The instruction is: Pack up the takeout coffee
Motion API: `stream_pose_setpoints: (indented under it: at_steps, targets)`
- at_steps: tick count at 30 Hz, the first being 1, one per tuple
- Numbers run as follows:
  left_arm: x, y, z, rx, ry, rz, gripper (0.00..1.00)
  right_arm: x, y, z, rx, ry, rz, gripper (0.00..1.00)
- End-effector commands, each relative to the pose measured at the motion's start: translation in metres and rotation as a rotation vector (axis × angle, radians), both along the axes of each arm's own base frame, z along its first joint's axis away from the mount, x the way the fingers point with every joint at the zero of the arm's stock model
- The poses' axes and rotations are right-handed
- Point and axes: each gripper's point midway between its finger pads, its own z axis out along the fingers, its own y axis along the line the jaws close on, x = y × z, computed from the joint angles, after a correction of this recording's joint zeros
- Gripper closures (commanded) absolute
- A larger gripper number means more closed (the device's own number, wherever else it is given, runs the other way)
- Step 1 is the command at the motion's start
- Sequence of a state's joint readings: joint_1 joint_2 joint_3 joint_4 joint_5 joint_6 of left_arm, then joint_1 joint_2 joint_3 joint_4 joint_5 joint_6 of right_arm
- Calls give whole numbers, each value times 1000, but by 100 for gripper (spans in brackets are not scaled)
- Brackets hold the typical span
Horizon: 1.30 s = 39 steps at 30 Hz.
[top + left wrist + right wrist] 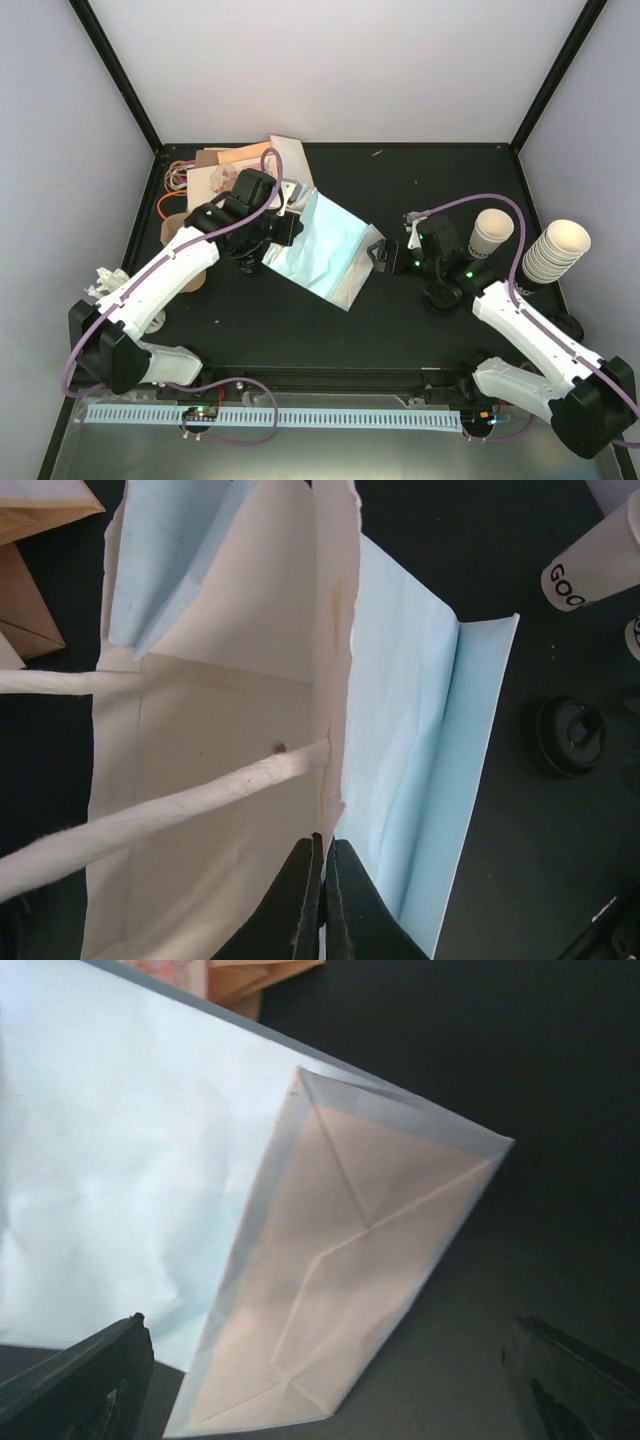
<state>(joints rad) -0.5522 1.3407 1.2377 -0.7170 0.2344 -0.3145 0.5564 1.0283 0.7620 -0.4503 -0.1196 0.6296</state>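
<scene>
The takeout coffee (pixel 568 737) shows as a black lid on the dark table, right of the bag; from above it (pixel 440 296) sits half hidden beside my right arm. A light blue paper bag (pixel 328 248) lies on its side mid-table, its cream inside and white rope handles (pixel 190 800) facing the left wrist camera. My left gripper (pixel 324 855) is shut on the bag's torn mouth rim. My right gripper (pixel 325 1400) stands open at the bag's folded bottom (pixel 350 1280), one finger (pixel 80 1380) on each side, not touching it.
A lidless cream cup (pixel 492 232) and a stack of cream cups (pixel 555 252) stand at the right. Brown paper bags (pixel 225 165), a brown carrier (pixel 178 232) and orange cord lie at the back left. Crumpled white paper (pixel 100 282) sits near the left edge.
</scene>
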Motion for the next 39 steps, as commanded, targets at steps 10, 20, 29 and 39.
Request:
stream_pose_setpoints:
  at_steps: [10, 20, 29, 39]
  targets:
    - [-5, 1, 27, -13, -71, 37, 98, 14, 35, 3, 20, 9, -21, 0]
    - [-16, 8, 52, -48, -130, 35, 99, 23, 28, -12, -55, 37, -74, 0]
    - [-20, 15, 64, -47, -161, 46, 98, 20, 10, -17, -124, 22, -115, 0]
    - [-23, 13, 63, -67, -156, 33, 98, 0, 61, 29, 161, -98, 146, 0]
